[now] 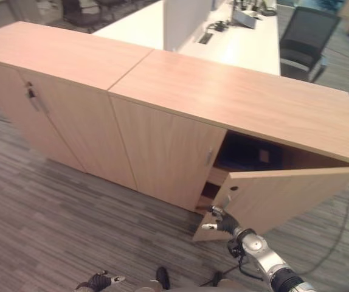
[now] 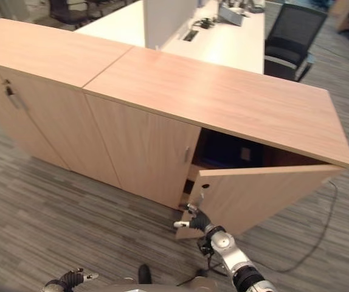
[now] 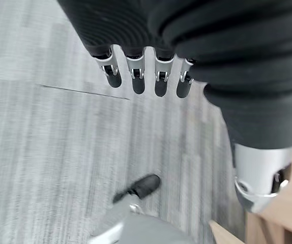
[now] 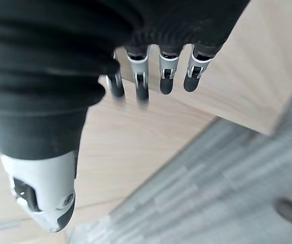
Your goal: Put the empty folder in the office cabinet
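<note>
The long wooden office cabinet stands before me, its rightmost door swung partly out towards me. Behind the door a dark interior with a shelf shows; I cannot make out what lies in it. My right hand is low at the lower free corner of that door, fingers straight and spread against the door's light wood, holding nothing. Low by my side, my left hand hangs open over the carpet, its fingers straight and empty.
The cabinet's other doors are closed; one at the far left has a handle. Behind the cabinet stand a white desk with a divider and a black office chair. Grey striped carpet lies in front.
</note>
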Motion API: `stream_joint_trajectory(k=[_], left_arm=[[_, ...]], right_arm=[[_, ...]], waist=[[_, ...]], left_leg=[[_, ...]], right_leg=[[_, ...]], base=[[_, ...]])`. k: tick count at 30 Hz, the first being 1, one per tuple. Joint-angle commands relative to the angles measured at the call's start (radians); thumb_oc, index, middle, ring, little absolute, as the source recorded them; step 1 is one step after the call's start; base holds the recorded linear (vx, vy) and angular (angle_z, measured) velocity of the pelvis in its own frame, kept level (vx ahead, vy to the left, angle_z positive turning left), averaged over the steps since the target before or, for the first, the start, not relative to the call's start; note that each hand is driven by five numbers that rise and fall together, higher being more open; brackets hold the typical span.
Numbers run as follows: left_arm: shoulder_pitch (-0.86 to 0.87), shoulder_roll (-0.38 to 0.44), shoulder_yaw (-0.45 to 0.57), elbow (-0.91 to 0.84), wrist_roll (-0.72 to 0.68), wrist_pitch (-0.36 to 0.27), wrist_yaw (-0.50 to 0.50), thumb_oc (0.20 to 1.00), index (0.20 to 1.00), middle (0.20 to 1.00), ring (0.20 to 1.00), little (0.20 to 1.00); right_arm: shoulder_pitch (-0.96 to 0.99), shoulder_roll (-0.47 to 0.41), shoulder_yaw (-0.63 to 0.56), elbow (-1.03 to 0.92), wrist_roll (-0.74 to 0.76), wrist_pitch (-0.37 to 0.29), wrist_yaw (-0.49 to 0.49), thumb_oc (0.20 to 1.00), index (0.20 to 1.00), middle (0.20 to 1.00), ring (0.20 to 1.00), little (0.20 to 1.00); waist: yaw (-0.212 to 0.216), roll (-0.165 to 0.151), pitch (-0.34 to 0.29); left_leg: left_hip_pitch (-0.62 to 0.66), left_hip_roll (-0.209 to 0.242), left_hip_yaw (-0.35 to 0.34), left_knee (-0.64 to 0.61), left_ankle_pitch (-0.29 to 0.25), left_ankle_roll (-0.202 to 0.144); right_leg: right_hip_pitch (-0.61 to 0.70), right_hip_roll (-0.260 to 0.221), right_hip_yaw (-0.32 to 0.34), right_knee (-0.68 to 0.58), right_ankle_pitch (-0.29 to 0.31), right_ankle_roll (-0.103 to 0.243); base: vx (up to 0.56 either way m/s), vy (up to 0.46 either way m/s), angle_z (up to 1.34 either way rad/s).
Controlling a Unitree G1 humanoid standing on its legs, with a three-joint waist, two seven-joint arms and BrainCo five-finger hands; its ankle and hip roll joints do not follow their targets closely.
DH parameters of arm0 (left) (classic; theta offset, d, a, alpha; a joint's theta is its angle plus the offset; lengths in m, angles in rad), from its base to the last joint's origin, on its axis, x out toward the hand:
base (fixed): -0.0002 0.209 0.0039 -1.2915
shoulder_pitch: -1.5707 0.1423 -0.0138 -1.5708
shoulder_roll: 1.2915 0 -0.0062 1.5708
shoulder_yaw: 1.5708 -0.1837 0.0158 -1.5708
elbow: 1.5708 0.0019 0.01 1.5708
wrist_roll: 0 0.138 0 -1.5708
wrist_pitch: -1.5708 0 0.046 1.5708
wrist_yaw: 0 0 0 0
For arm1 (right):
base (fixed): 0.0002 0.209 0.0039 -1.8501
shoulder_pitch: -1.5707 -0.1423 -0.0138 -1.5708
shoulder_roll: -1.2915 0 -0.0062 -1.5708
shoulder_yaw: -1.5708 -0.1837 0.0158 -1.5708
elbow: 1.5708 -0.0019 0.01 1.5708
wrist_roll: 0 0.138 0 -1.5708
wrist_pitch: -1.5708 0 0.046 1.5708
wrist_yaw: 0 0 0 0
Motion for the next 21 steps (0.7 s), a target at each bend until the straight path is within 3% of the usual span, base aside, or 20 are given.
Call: stream_joint_trajectory(k=[1,10,21], left_arm=[[-0.008,-0.011,0.001,0.017,0.009,-0.016,-0.002,1.000,1.000,1.000,1.000,1.000],[0.016,-0.036,-0.091,-0.008,0.017,-0.020,-0.034,1.000,1.000,1.000,1.000,1.000],[0.015,-0.039,-0.117,-0.005,-0.026,-0.017,-0.051,1.000,1.000,1.000,1.000,1.000]], right_arm=[[-0.129,-0.086,-0.083,0.043,0.073,-0.045,-0.079,1.000,1.000,1.000,1.000,1.000],[-0.327,-0.176,-0.125,0.276,0.111,-0.033,-0.126,1.000,1.000,1.000,1.000,1.000],[-0.486,-0.247,-0.133,0.495,0.152,-0.022,-0.137,1.000,1.000,1.000,1.000,1.000]], waist=[[0.024,0.013,-0.037],[0.039,0.035,-0.048],[0.041,0.058,-0.045]], left_leg=[[0.040,0.129,-0.030,0.013,-0.063,-0.108],[0.060,0.147,-0.042,0.013,-0.056,-0.132],[0.065,0.164,-0.055,0.013,-0.052,-0.145]], right_leg=[[0.090,0.016,-0.064,0.002,-0.016,0.010],[0.145,0.032,-0.109,-0.008,-0.044,-0.001],[0.150,0.050,-0.116,-0.008,-0.061,-0.013]], base=[[0.15,-0.101,0.41],[0.02,-0.059,0.06],[0.00,-0.046,0.02]])
